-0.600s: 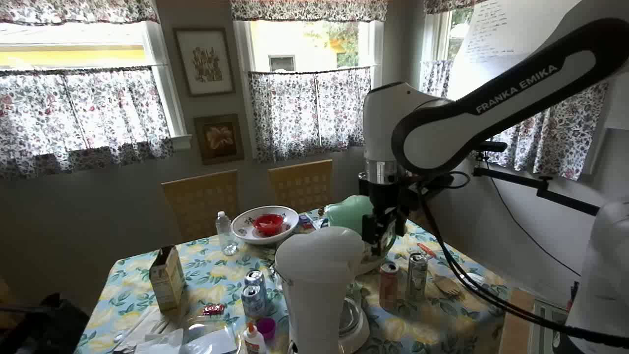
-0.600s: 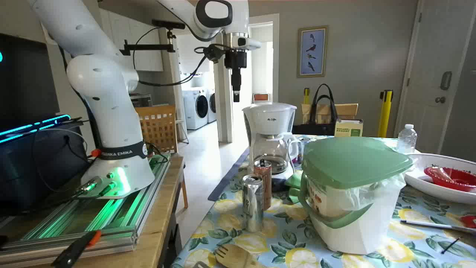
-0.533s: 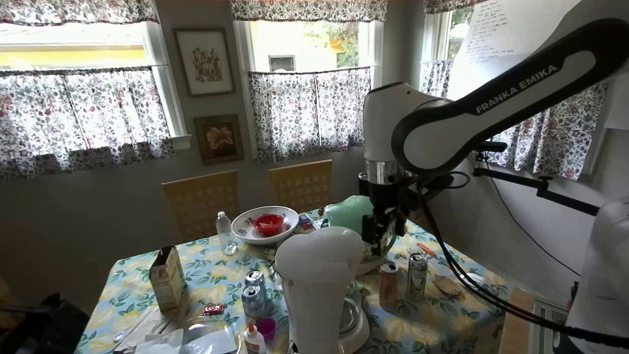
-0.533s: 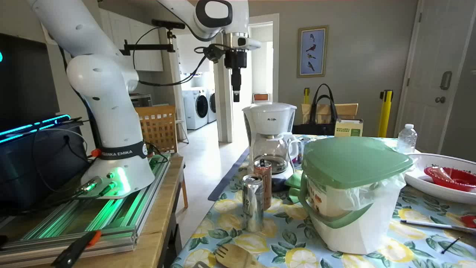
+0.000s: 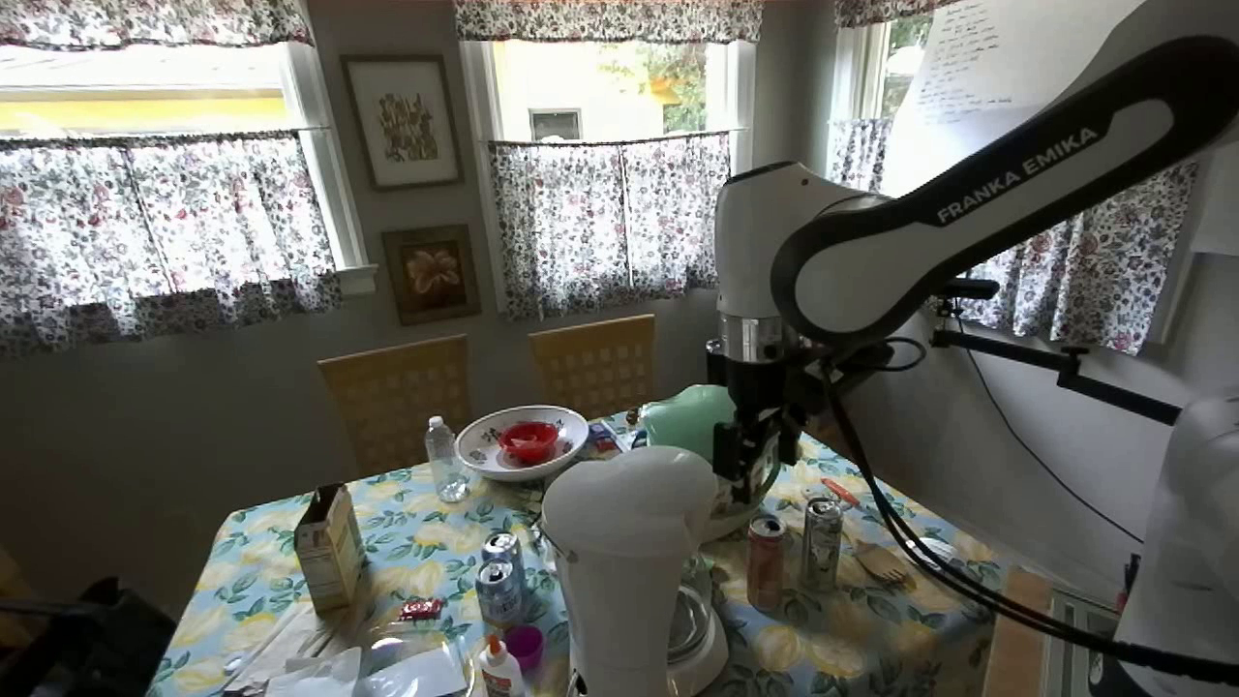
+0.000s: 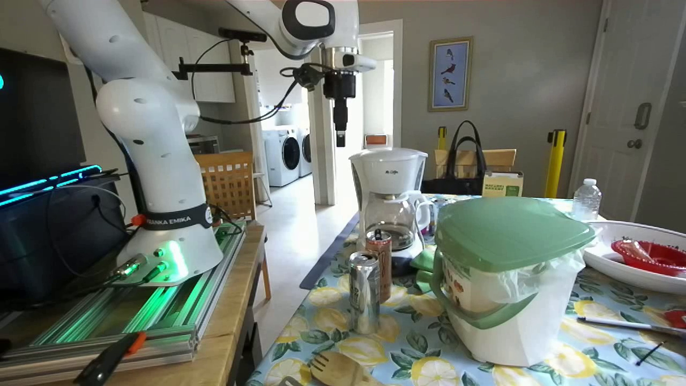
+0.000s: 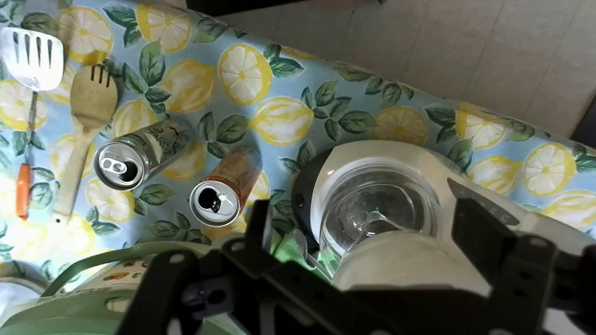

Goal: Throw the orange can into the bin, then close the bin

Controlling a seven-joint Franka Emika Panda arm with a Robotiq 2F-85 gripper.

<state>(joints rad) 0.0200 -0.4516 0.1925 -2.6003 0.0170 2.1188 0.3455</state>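
Note:
The orange can (image 5: 765,563) stands upright with its top opened, close beside a silver-green can, in both exterior views. In the wrist view the orange can (image 7: 231,184) is left of the jaws and apart from them. The white bin (image 6: 522,327) has its green lid (image 6: 509,230) lying over the top, with clear liner bunched out below the rim. Part of the bin's green lid (image 7: 60,316) fills the lower left of the wrist view. My gripper (image 6: 340,140) hangs pointing down, above the table. Its jaws stand wide apart and nothing is between them at their height.
Beneath the gripper is a white coffee maker (image 6: 388,171) with a glass carafe (image 7: 377,200). The silver-green can (image 6: 364,292), a wooden fork (image 7: 91,102) and a spatula (image 7: 33,60) lie or stand nearby. A large bowl (image 5: 484,455) and a plastic bottle (image 5: 443,460) are farther off.

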